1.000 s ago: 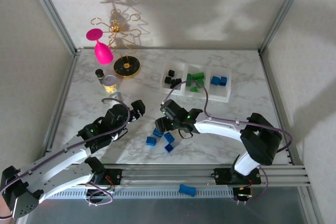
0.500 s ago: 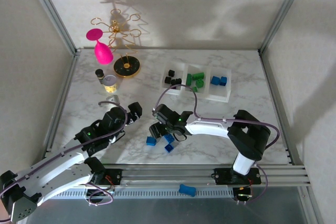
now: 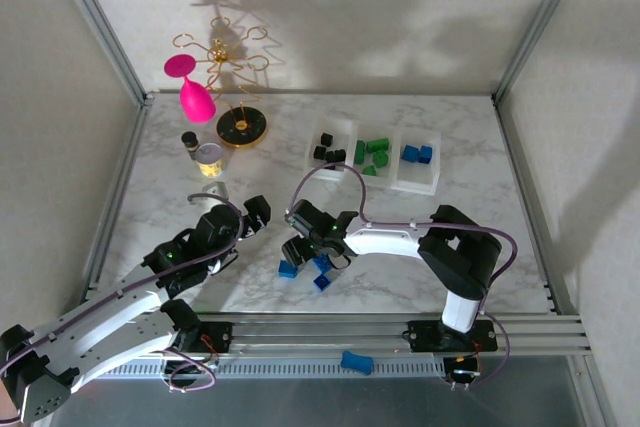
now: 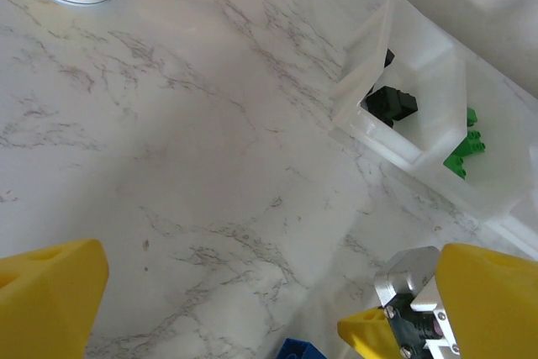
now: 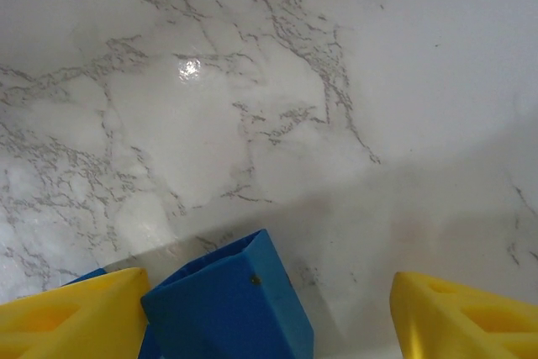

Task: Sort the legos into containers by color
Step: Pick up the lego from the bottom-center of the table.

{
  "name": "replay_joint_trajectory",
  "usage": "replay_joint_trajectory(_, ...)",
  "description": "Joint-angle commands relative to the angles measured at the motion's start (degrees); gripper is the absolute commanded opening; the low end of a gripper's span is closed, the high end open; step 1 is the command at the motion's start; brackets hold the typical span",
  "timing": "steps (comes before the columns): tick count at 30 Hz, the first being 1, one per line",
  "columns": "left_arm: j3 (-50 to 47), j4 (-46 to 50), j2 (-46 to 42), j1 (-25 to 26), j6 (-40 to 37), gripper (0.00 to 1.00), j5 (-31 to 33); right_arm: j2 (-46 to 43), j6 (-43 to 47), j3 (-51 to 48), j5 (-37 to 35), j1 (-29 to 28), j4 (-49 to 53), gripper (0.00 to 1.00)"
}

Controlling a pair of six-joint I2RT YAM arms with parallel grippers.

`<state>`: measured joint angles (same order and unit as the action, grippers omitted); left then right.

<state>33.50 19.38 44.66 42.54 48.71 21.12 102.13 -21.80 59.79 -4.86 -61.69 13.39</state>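
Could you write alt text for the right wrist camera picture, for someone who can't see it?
A blue lego sits on the white marble table between the yellow fingers of the robot's open right hand, close against one finger and clear of the other.

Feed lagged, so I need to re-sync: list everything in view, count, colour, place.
white translucent plastic tray: one, three compartments, far centre
black plastic bricks: about four, left compartment
green plastic bricks: about four, middle compartment
blue plastic bricks, sorted: two, right compartment
blue plastic bricks, loose: four, near centre; one, near rail
pink goblet: one, far left
gold wire stand: one, black base, far left
yellow-labelled round jar: one, left
left gripper: open, mid-table
right gripper: open, around a loose blue brick
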Motion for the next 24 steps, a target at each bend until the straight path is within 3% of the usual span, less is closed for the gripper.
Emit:
replay_joint_trajectory(1,-0.6,0.56,0.19,-0.4,0.77,1.0,1.64,0.13,-0.08,0.17,-1.44,0.22,1.41,0.72)
replay_joint_trajectory(10,-0.52,-0.3,1.17,-0.62,0.6,1.0,0.87,-0.04,0.39,-0.27,-0.78,2.03,1.87,0.54)
replay_joint_trajectory(24,-0.54,-0.59,1.2,-0.97,0.43,1.0,0.41,1.14,0.02,1.77,-0.79,2.27,2.43,0.38)
